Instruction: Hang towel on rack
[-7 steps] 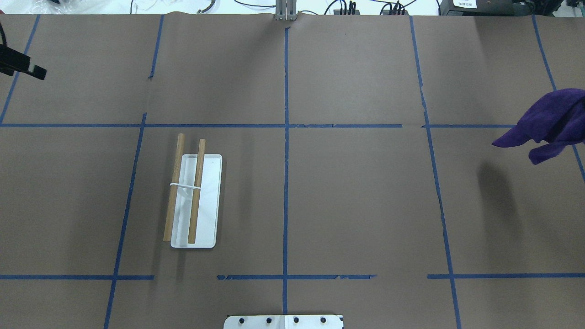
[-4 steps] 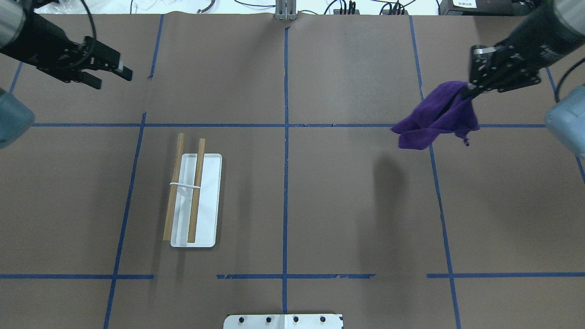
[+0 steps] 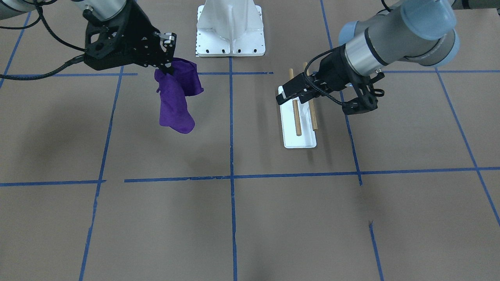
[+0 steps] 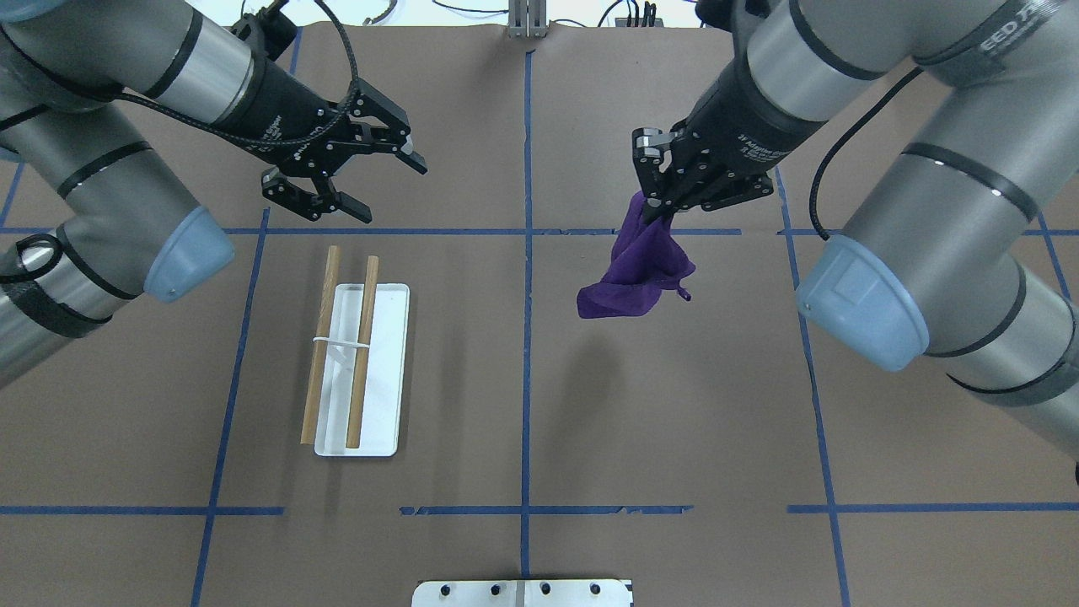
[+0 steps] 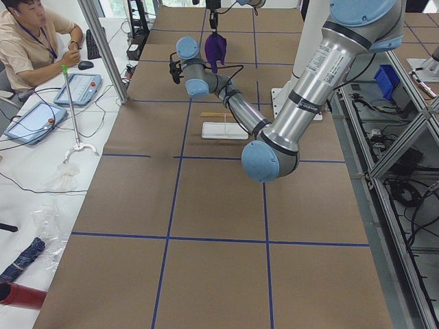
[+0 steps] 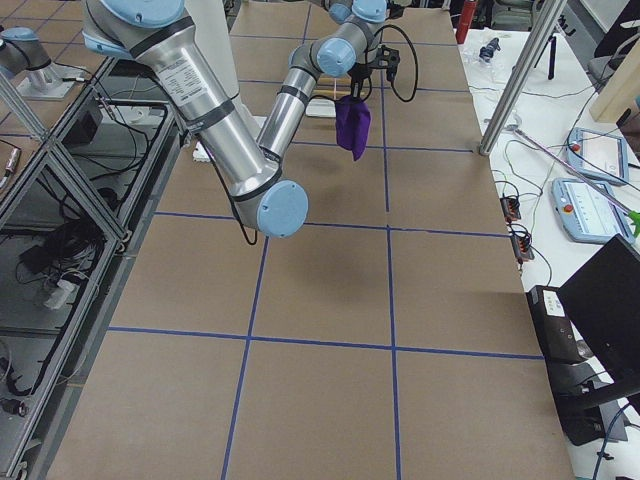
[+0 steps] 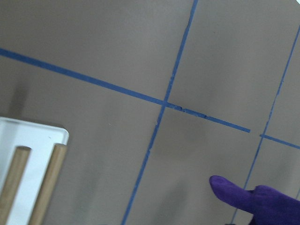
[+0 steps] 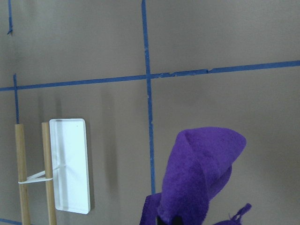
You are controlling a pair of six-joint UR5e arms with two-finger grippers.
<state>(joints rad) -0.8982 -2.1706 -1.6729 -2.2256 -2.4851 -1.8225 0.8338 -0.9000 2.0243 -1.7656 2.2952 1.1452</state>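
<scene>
At the upper left of the overhead view the left tool [image 4: 394, 191] is held open and empty, near the far end of the rack [image 4: 383, 379], which is set on the bench [image 4: 674, 405] left of centre. Right of the centre line the towel [image 4: 641, 270] is gripped, bunched, by the closed right tool [image 4: 649, 208] and hung clear of the bench, well apart from the rack. The carry is judged to be in hand; next the towel must be brought leftward over the rack and spread.
</scene>
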